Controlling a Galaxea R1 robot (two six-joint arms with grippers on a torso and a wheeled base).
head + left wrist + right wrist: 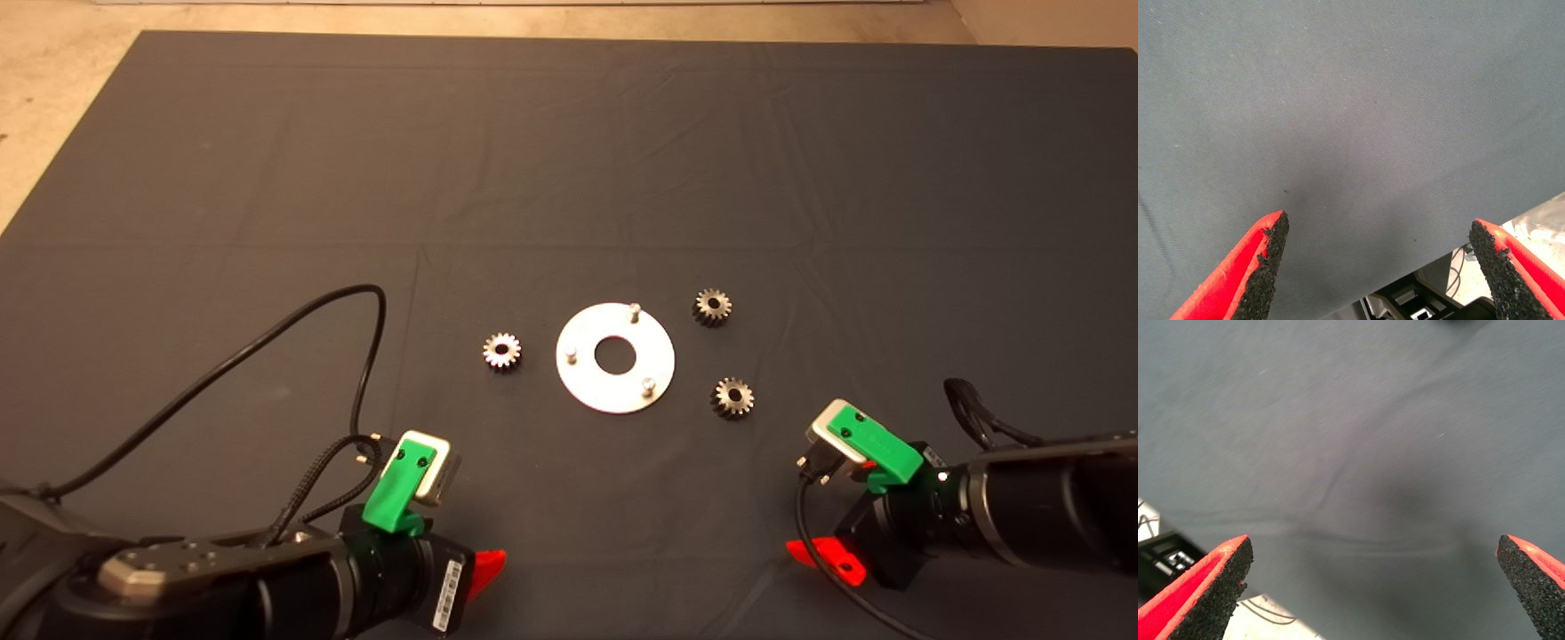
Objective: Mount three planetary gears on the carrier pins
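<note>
Dark mat (569, 160): three loose planetary gears (502, 351), three bare carrier pins (648, 384).

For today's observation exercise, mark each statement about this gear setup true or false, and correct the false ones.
1. All three gears lie on the mat, none on a pin. True.
2. Two gears lie on the left arm's side of the disc. False: only one lies there; two lie on the right arm's side.
3. The disc carries three upright pins. True.
4. The left claw holds a gear. False: it is open and empty over bare mat.
5. The right claw is open. True.
</note>
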